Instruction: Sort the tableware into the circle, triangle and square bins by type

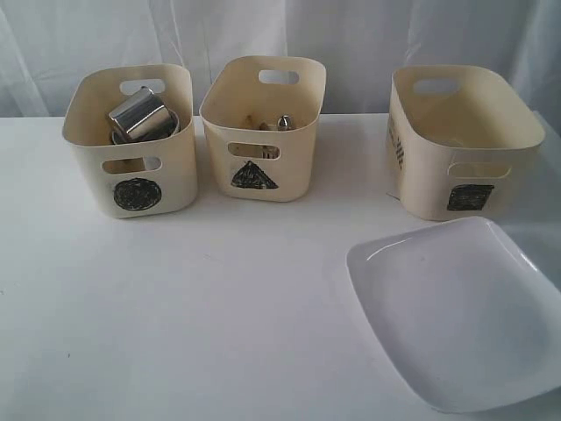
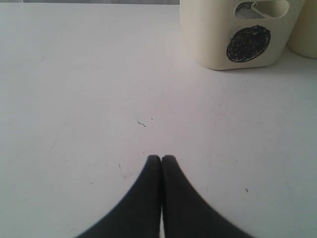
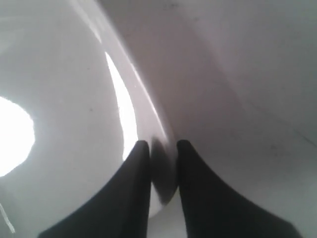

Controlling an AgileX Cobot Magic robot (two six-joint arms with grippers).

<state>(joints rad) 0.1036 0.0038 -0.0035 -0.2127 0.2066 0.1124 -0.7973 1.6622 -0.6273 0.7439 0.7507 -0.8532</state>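
Cream circle-marked bin (image 1: pixel 166 175), triangle-marked bin (image 1: pixel 298 167), square-marked bin (image 1: pixel 421 184), white plate (image 1: pixel 456 324)

Scribbled black marks (hand-drawn) on circle bin (image 1: pixel 140 175), triangle bin (image 1: pixel 263 167), square bin (image 1: pixel 438 175).

Plate (image 1: pixel 456 316) is cut off by the right frame edge. Cutlery (image 1: pixel 285 122) in triangle bin (image 1: pixel 298 167) is mostly hidden by its wall; types can't be told. Square bin (image 1: pixel 421 175) contents are hidden. Contact between right pincer (image 3: pixel 163 144) and plate rim can't be told.
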